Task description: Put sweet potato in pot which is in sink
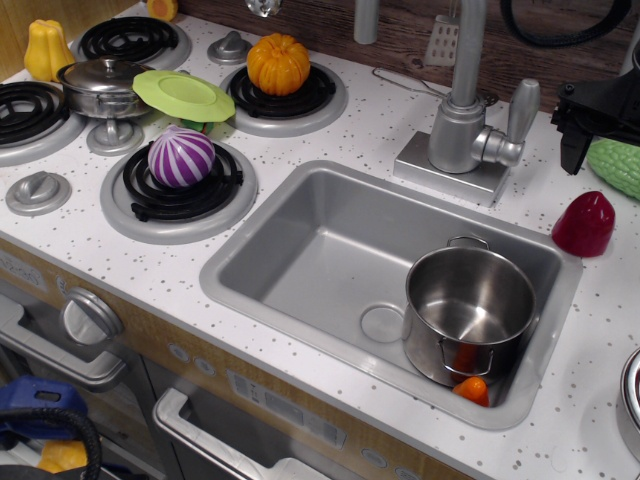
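The sweet potato (584,224), a small glossy maroon dome, stands on the speckled counter just past the sink's right rim. The steel pot (470,312) stands upright and empty in the front right corner of the grey sink (320,245). My black gripper (585,120) hovers at the right edge of the view, above and just behind the sweet potato, not touching it. It is partly cut off by the frame, so I cannot tell how its jaws stand.
A small orange toy piece (472,390) lies in the sink in front of the pot. The silver faucet (465,120) stands behind the sink. A green bumpy toy (615,165) lies by the gripper. The stove at the left holds a purple onion (181,157), a pumpkin (278,63) and a lidded pot (104,88).
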`<state>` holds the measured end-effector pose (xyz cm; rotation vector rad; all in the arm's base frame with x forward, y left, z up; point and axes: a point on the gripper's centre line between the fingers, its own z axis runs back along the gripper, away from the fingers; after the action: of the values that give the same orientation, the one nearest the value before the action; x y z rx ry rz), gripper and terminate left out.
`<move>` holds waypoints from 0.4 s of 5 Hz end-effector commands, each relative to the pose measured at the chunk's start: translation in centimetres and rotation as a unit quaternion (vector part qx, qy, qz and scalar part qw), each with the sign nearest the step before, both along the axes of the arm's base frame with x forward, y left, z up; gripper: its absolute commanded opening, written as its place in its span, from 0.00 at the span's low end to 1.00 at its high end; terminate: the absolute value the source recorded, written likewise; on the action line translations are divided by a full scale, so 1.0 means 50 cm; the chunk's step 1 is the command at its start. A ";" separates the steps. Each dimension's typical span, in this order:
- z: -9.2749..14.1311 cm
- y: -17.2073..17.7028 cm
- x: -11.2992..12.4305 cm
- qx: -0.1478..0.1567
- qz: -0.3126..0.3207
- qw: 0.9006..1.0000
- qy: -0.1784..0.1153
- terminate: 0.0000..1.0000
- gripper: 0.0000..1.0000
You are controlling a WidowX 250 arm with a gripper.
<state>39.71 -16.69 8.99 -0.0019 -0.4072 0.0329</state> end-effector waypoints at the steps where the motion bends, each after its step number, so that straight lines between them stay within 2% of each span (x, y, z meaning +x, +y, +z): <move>1: 0.000 0.000 0.000 0.000 0.000 1.000 0.000 0.00 1.00; 2: -0.017 0.002 0.022 0.005 -0.010 1.000 -0.016 0.00 1.00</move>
<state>40.70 -16.82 5.38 0.0194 -0.4132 -0.0097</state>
